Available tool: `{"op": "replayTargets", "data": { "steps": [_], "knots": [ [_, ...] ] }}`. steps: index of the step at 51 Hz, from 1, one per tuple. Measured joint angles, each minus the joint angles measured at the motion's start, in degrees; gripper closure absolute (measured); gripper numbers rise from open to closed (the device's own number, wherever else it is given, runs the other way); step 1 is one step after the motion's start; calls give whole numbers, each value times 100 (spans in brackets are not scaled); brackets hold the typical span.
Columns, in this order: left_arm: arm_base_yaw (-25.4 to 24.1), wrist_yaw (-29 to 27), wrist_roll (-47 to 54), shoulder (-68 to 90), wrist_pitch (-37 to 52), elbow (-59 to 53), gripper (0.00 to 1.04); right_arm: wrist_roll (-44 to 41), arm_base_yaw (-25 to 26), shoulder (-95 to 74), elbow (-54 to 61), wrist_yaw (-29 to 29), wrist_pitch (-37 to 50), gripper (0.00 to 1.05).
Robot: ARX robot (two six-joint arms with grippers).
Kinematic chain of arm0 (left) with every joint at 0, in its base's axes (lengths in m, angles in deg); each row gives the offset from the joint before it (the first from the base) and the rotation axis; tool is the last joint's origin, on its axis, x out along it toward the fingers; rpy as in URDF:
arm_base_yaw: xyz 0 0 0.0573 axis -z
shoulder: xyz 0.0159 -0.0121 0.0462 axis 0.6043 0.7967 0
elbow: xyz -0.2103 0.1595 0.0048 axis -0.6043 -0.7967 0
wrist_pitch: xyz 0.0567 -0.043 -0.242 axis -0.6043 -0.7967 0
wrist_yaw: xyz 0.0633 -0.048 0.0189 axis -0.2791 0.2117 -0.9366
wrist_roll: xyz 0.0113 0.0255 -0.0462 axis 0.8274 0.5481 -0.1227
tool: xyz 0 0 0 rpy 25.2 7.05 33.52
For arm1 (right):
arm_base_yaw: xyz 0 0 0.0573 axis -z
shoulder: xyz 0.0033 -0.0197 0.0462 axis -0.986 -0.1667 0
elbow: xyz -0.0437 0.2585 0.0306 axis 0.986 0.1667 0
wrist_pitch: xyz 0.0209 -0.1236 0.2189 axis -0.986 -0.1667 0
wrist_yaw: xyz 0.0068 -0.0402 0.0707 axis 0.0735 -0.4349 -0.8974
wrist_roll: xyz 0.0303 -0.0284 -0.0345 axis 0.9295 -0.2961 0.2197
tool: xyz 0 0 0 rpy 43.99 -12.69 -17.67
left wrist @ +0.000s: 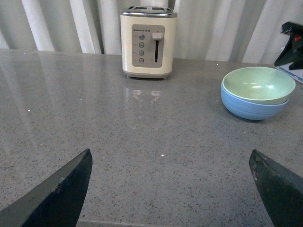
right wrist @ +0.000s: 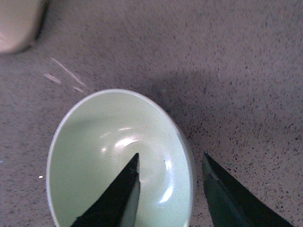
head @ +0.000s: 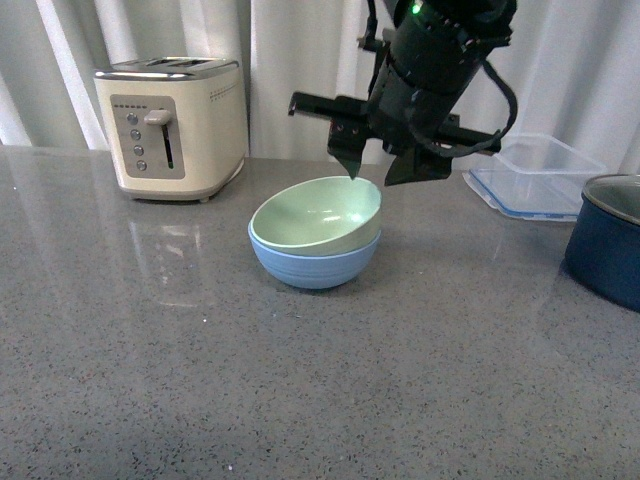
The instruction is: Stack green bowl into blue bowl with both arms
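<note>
Straddling the rim of the green bowl point(head: 318, 212) at two o'clock, the right gripper point(head: 370, 180) holds nothing, jaws parted. The bowl rests tilted inside the blue bowl point(head: 315, 268). Rising straight up should avoid tipping it. The left gripper point(left wrist: 169, 151) gapes wide, well apart.

I am seeing the top bowl point(head: 315, 215) sitting tilted inside the bottom bowl point(head: 315, 268), both resting mid-table point(head: 300, 400). The toaster point(head: 172, 125) is standing behind them to the left. A container point(head: 540, 175) is lying behind to the right, with the pot point(head: 608, 240) in front of it. The right gripper point(head: 372, 178) is hanging over the top bowl's back rim, one finger inside and one outside.
</note>
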Motion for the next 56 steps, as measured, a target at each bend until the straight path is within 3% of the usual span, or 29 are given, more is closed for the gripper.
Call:
{"op": "replayTargets", "data": {
  "steps": [4, 8, 9, 13, 17, 23, 28, 56],
  "knots": [
    [0, 2, 0, 0, 0, 0, 7, -72, 70, 605, 625, -271, 636, 53],
    [0, 2, 0, 0, 0, 0, 7, -291, 223, 1727, 1829, -654, 2249, 37],
    [0, 0, 0, 0, 0, 0, 7, -378, 243, 2002, 2096, -527, 2586, 34],
    [0, 4, 0, 0, 0, 0, 7, -1377, 369, 3322, 3552, 817, 4417, 47],
    [0, -2, 0, 0, 0, 0, 7, -2017, 636, 4419, 5027, 1010, 5556, 65],
    [0, 4, 0, 0, 0, 0, 7, -2247, 885, 4931, 6155, 807, 6028, 83],
    [0, 2, 0, 0, 0, 0, 7, -2367, 1106, 5110, 7241, 518, 6297, 104],
    [0, 0, 0, 0, 0, 0, 7, -2424, 1803, 6944, 9348, -160, 6721, 104]
  ]
}}
